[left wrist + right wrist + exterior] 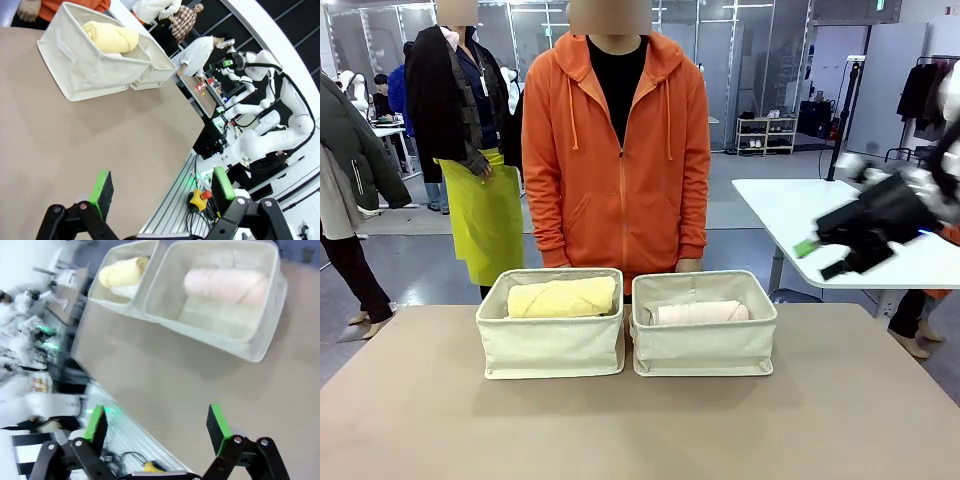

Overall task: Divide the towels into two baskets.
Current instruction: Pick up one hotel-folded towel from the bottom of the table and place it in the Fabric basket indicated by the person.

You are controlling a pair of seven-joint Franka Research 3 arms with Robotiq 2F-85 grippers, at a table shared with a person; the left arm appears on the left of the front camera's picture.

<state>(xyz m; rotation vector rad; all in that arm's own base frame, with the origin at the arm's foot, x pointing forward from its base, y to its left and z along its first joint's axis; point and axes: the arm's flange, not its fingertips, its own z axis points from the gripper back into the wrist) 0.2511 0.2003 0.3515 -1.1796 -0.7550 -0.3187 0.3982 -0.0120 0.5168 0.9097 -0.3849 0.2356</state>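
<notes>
Canvas bins loaded, both arms clear

Beige tabletop (640,420) lies nearest to me in the front view, with nothing between my edge and the bins. From the left wrist I see my left gripper (162,189) with its fingers spread wide and nothing between them, hanging over the tabletop's near corner. From the right wrist, my right gripper (156,423) is likewise wide open and holding nothing, above the tabletop's edge. In the front view that right gripper (827,257) shows as a motion-blurred black shape with a green pad, high at the right and well apart from the bins.

Farther across, the two bins stand side by side, walls touching or nearly so. The left bin (551,345) has the yellow towel (562,297) lying lengthwise on top; from the right wrist a paler roll shows under it, though I cannot tell its colour for sure. The right bin (704,348) holds the pink towel (700,313), also on its side, against the far wall, with a whitish layer beneath it that I cannot identify.

Just beyond the bins a person in an orange hoodie (617,160) stands at the far edge, arms down. A white table (790,205) sits farther back to the right.
</notes>
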